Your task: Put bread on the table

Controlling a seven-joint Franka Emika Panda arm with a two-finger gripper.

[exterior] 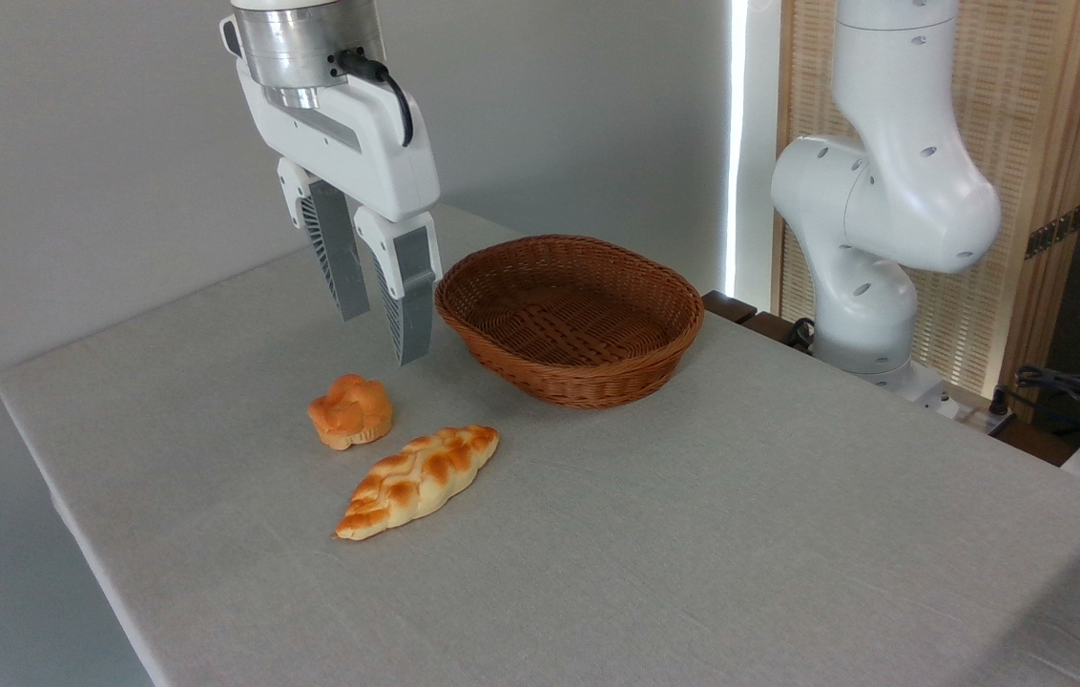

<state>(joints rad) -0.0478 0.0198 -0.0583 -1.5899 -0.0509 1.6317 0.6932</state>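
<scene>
— Two baked pieces sit out of the basket [570, 320]?

— Yes; the bread [419, 480] lies flat on the table [693, 534], just beside the bun [350, 411]; my gripper [384, 335] hangs above, fingers parted, holding nothing; I'd judge the placing done.

— Surroundings?

— Plain grey cloth and wall; right-hand clutter is probably cables.

No text, label or number can be read anywhere

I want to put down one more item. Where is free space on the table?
The table is bare right of the bread and in front of the basket. It is crowded on the left: bun, bread and the open tool above them.
</scene>
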